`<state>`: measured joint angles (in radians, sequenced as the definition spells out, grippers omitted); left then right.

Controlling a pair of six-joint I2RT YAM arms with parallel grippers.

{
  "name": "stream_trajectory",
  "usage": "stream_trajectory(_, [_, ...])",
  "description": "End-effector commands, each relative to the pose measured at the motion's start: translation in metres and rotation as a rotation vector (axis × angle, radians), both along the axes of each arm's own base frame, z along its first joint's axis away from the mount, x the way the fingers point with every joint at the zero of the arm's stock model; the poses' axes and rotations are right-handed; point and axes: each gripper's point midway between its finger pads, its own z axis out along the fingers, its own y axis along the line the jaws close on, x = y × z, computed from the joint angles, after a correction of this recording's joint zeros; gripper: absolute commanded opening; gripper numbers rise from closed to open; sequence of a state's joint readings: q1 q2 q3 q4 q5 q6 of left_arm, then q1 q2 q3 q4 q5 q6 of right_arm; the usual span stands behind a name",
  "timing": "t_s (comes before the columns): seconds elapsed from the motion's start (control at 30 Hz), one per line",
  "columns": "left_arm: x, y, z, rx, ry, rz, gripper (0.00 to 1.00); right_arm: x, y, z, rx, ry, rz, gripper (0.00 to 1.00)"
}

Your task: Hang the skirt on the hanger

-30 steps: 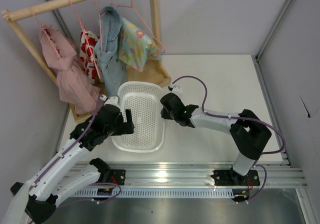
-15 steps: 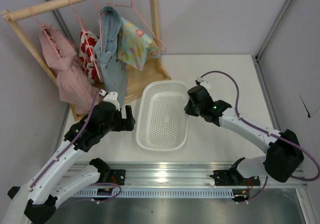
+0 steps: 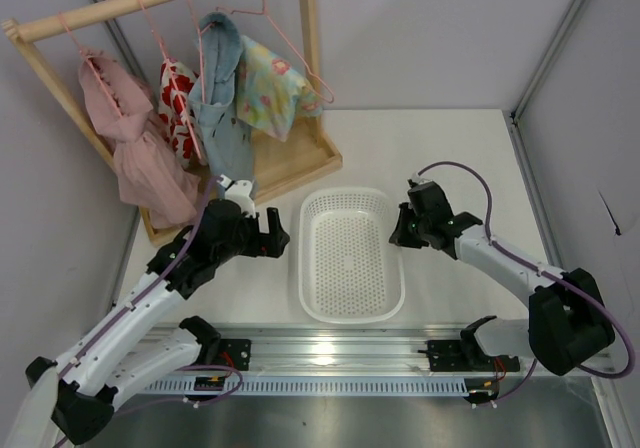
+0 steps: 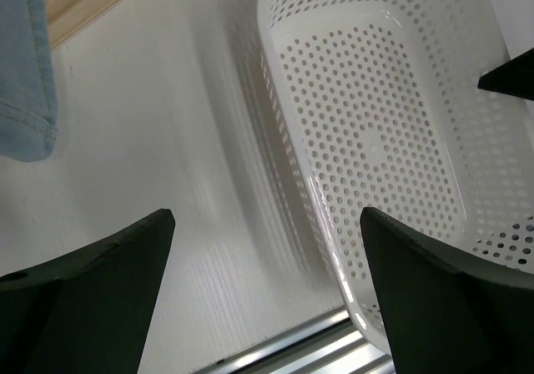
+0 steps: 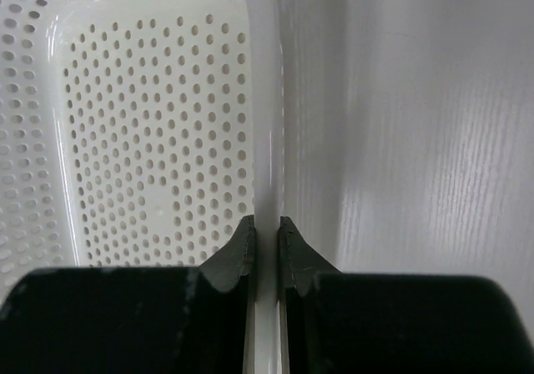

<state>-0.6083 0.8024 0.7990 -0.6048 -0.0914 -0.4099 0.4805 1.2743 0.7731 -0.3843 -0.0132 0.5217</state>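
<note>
The skirt (image 3: pixel 266 92), pale yellow and turquoise with pink flowers, hangs at the right end of the wooden rack, draped on the thin pink wire hanger (image 3: pixel 296 53). Both arms are well in front of it, the right gripper low over the table and the left one raised higher. My right gripper (image 3: pixel 400 230) (image 5: pixel 267 224) is shut on the right rim of a white perforated basket (image 3: pixel 350 316) (image 5: pixel 265 98), one finger inside the wall and one outside. The left gripper (image 3: pixel 275 240) (image 4: pixel 267 215) stands wide open just left of the basket (image 4: pixel 279 73), holding nothing.
The wooden rack (image 3: pixel 130 3) at the back left also carries a pink garment (image 3: pixel 130 148), a red-and-white one (image 3: pixel 178 103) and a blue denim one (image 3: pixel 222 118) (image 4: pixel 25 65). Its wooden base (image 3: pixel 300 163) lies behind the basket. A metal rail (image 3: pixel 400 348) runs along the near edge.
My right gripper has dragged the basket to the right and toward the near edge. The left arm has swung right after it, its gripper staying open.
</note>
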Motion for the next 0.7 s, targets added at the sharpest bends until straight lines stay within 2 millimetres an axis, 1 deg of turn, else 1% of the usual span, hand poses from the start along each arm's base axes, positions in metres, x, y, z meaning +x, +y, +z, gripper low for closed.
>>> stream_trajectory(0.0, [0.012, -0.013, 0.007, -0.053, -0.041, -0.019, 0.99, 0.008, 0.017, 0.014, 0.034, -0.047, 0.134, 0.0])
stream_trajectory(0.03, [0.013, -0.014, 0.008, -0.06, -0.043, -0.014, 0.99, 0.008, 0.016, 0.013, 0.03, -0.041, 0.138, 0.0])
stream_trajectory(0.07, [0.015, -0.015, 0.008, -0.06, -0.041, -0.008, 0.99, 0.011, 0.017, 0.02, 0.032, -0.05, 0.136, 0.14])
stream_trajectory(0.13, [0.019, -0.013, 0.012, -0.065, -0.048, 0.018, 0.99, 0.015, 0.014, 0.031, 0.028, -0.063, 0.129, 0.29])
stream_trajectory(0.17, [0.021, -0.014, 0.016, -0.068, -0.054, 0.019, 0.99, 0.013, 0.01, 0.035, 0.017, -0.049, 0.121, 0.56])
stream_trajectory(0.2, [0.021, -0.015, 0.017, -0.067, -0.051, 0.021, 0.99, 0.02, 0.011, 0.055, 0.024, -0.085, 0.121, 0.67])
stream_trajectory(0.23, [0.024, -0.015, 0.023, -0.074, -0.062, 0.028, 0.99, 0.023, 0.009, 0.067, 0.025, -0.105, 0.117, 0.75])
stream_trajectory(0.27, [0.026, -0.016, 0.029, -0.078, -0.07, 0.029, 0.99, 0.019, 0.004, 0.078, 0.019, -0.107, 0.116, 0.82])
stream_trajectory(0.3, [0.028, -0.017, 0.03, -0.076, -0.068, 0.03, 0.99, 0.021, 0.001, 0.091, 0.018, -0.128, 0.11, 0.84])
stream_trajectory(0.33, [0.031, -0.018, 0.038, -0.075, -0.083, 0.031, 0.99, 0.03, -0.005, 0.119, 0.019, -0.191, 0.083, 0.88])
stream_trajectory(0.37, [0.034, -0.02, 0.047, -0.079, -0.1, 0.027, 0.99, 0.031, -0.011, 0.13, 0.015, -0.211, 0.065, 0.88])
stream_trajectory(0.4, [0.038, -0.021, 0.048, -0.069, -0.102, 0.023, 0.99, 0.03, -0.017, 0.139, 0.007, -0.217, 0.05, 0.88])
stream_trajectory(0.43, [0.041, -0.022, 0.059, -0.064, -0.13, 0.012, 0.99, 0.035, -0.021, 0.158, 0.011, -0.263, 0.043, 0.89])
stream_trajectory(0.47, [0.045, -0.024, 0.071, -0.067, -0.156, 0.01, 0.99, 0.038, -0.032, 0.168, -0.002, -0.294, 0.01, 0.89])
stream_trajectory(0.53, [0.055, -0.028, 0.089, -0.055, -0.195, -0.006, 0.99, 0.04, -0.045, 0.195, -0.007, -0.378, -0.024, 0.9])
stream_trajectory(0.57, [0.058, -0.029, 0.105, -0.062, -0.222, -0.009, 0.99, 0.041, -0.049, 0.21, -0.007, -0.425, -0.028, 0.96])
stream_trajectory(0.6, [0.061, -0.031, 0.11, -0.06, -0.231, -0.016, 0.99, 0.043, -0.064, 0.227, -0.032, -0.483, -0.084, 0.98])
stream_trajectory(0.63, [0.067, -0.034, 0.134, -0.07, -0.275, -0.024, 0.99, 0.046, -0.07, 0.24, -0.036, -0.531, -0.107, 0.99])
stream_trajectory(0.67, [0.069, -0.036, 0.149, -0.079, -0.302, -0.031, 0.99, 0.046, -0.076, 0.256, -0.048, -0.584, -0.121, 0.99])
